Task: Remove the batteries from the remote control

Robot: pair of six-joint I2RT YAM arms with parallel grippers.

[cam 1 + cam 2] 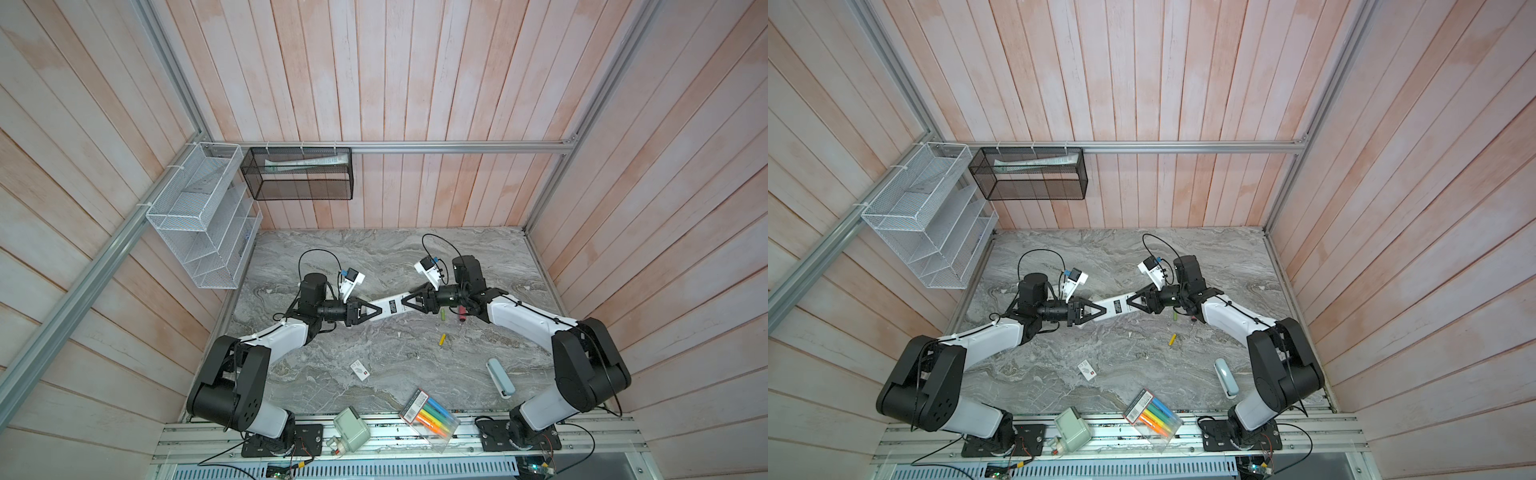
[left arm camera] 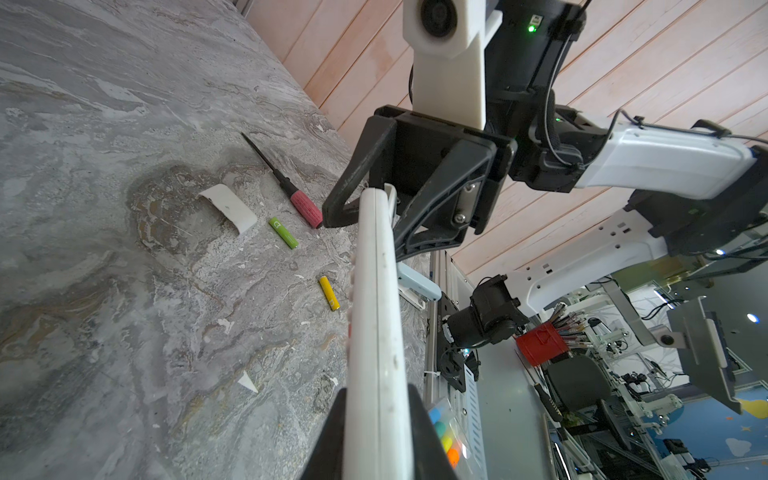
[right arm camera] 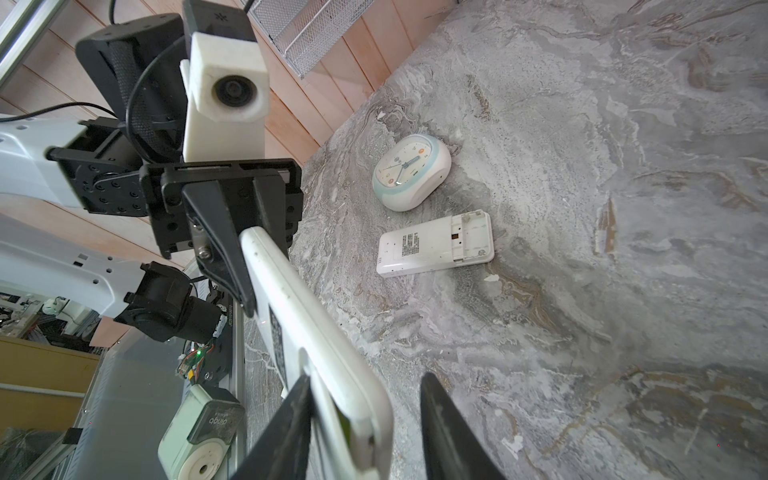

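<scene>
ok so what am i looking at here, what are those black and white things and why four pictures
Those are a robot's left arm and right arm, bolted at the edge of a marble table. Two pictures look down from overhead; the other two come from a camera on each arm's wrist. A white remote spans the gap between the arms: the left jaws are clamped on one end, the right jaws stand apart around the other. On the table lie a green battery, a yellow battery, a screwdriver, a second remote with its back open and a clock.
</scene>
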